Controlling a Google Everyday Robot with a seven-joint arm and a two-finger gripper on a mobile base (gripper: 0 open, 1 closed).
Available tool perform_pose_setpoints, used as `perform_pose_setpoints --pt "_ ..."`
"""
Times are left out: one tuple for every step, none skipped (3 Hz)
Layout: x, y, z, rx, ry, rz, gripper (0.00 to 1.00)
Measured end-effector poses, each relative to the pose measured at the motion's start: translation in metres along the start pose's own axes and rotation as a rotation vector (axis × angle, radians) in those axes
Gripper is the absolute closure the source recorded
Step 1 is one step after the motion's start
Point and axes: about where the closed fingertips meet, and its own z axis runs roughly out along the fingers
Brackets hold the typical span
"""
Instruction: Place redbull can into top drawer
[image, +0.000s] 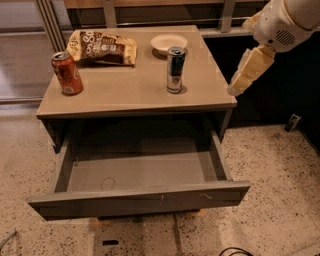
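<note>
1. We see warm, moderate light, probably from overhead, though no lamp is in view.
2. The tabletop (125, 92) is the brightest surface, with a soft sheen and no hard glare.
3. The redbull can (175, 70) shows bright glints on its silver side and a short shadow at its base.
4. The top drawer (140, 199) is dimmer, and deep shadow under the tabletop covers its far end.
5. The gripper (235, 90), just off the table's right edge, stands pale against the near-black right background.
</note>
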Motion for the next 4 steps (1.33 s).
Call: perform_pose_setpoints --pt "0.002 -0.012 0.028 -0.009 -0.071 0.06 0.0" --pt "-0.013 -0.029 0.061 -0.026 -0.169 0.107 0.0" --pt "-0.045 -0.046 0.096 -0.067 -0.295 0.13 0.0" --pt "-0.065 -0.053 0.113 -0.097 -0.356 0.131 0.0"
